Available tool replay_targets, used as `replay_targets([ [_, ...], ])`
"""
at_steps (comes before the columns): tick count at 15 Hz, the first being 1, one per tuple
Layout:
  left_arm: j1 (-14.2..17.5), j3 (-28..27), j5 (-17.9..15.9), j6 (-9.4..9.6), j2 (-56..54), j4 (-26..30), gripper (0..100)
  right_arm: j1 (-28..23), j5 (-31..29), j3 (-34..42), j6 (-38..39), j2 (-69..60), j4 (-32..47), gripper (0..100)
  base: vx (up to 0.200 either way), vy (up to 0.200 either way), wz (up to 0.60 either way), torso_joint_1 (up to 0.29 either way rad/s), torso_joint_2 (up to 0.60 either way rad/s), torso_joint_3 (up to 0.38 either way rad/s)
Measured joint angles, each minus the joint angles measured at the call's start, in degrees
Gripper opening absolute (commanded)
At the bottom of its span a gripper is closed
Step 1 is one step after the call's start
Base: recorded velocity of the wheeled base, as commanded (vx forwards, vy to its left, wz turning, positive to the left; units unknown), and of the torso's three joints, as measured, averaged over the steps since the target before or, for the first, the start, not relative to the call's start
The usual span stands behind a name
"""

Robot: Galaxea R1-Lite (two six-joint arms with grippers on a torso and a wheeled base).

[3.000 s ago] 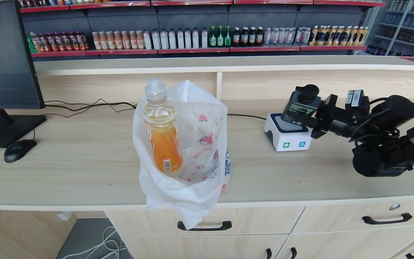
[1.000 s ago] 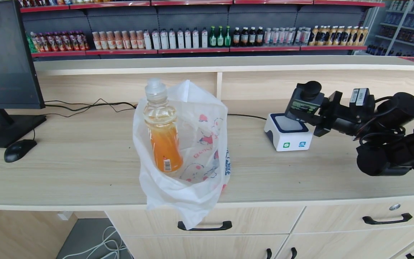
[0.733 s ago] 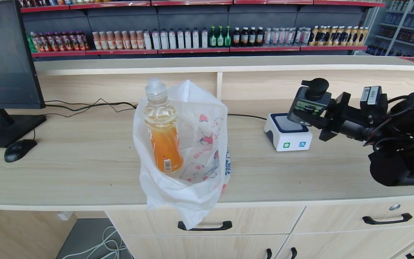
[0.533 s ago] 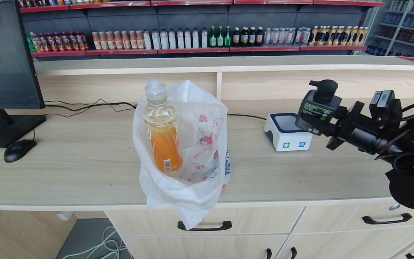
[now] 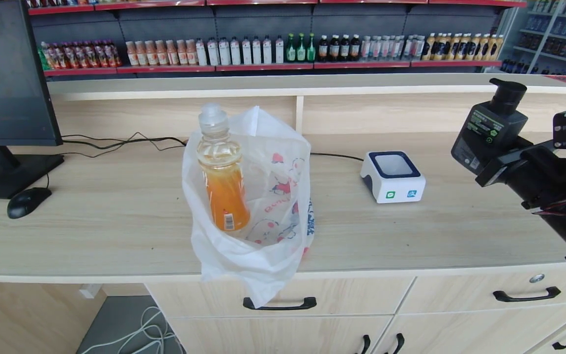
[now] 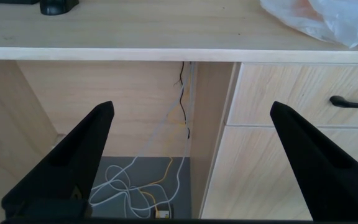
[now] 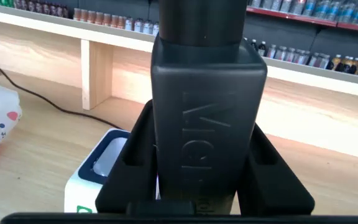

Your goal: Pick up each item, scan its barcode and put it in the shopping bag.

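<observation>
My right gripper point(image 5: 496, 160) is shut on a dark grey pump bottle point(image 5: 488, 130), held in the air at the right of the counter, above and to the right of the white barcode scanner point(image 5: 392, 177). Up close the pump bottle point(image 7: 204, 118) stands between the black fingers point(image 7: 126, 168), with the scanner point(image 7: 98, 171) below it. The white shopping bag point(image 5: 258, 196) stands at the counter's front edge with an orange drink bottle point(image 5: 220, 169) upright inside. My left gripper point(image 6: 191, 165) is open, in front of the counter edge, at about the height of the counter top.
A monitor point(image 5: 10, 78) and a black mouse point(image 5: 27, 201) sit at the counter's left, with cables point(image 5: 116, 142) running along the back. A raised ledge point(image 5: 312, 86) backs the counter. Drawers with black handles point(image 5: 279, 306) lie below. Bare counter lies between bag and scanner.
My right arm has lifted the pump bottle up and to the right, away from above the scanner, whose top now shows. The head view shifted slightly. Bag and drink bottle stayed put.
</observation>
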Motion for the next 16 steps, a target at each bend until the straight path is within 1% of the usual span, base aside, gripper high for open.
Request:
replay_targets([
  [5,0.02,0.0,0.0,-0.09,0.0,-0.02,100,-0.18,-0.11,1.05,0.68,-0.67,0.07,0,0.0,0.0,0.0,0.0,0.0,0.0],
  [13,0.0,0.0,0.0,-0.2,0.0,-0.05,100,-0.18,-0.11,1.57,1.73,-0.61,-0.15,0,0.0,0.2,0.0,0.004,0.0,0.001],
  [16,0.02,0.0,0.0,-0.63,0.0,-0.02,100,-0.18,-0.11,1.22,1.82,-0.32,-0.15,0,0.0,0.2,0.0,0.004,0.01,0.004],
])
